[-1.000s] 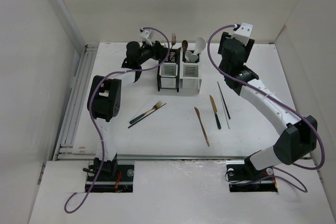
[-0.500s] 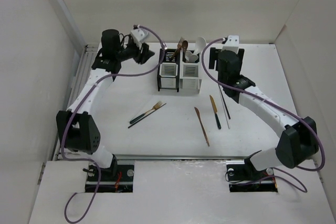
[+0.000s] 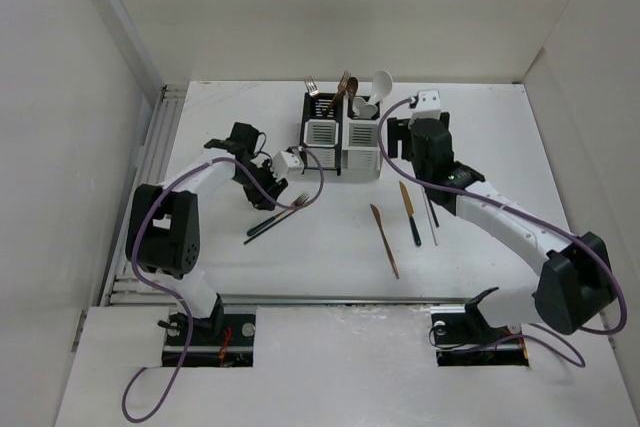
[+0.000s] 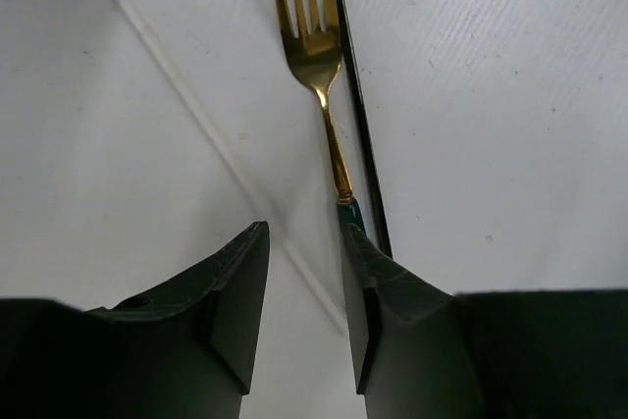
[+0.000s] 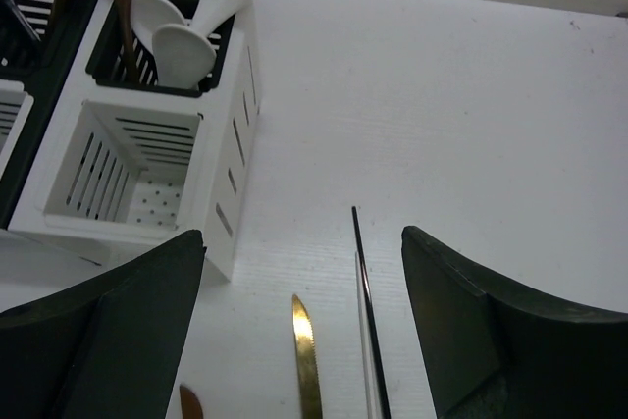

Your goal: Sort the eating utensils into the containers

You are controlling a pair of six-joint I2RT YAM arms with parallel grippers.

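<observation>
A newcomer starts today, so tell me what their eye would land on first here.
The black holder and white holder at the table's far middle, bristling with forks and spoons. Nearer, the left gripper hangs low over a gold fork beside a black chopstick, while the right gripper gapes above loose chopsticks and a gold knife.

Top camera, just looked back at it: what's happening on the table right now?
Sorting is partway done. Spoons and forks already stand in the holders. The left gripper is low over the table, open, at the handle of a gold fork lying beside a black chopstick. The right gripper hangs open above a chopstick pair and a knife next to the holders. A second knife also lies loose.
</observation>
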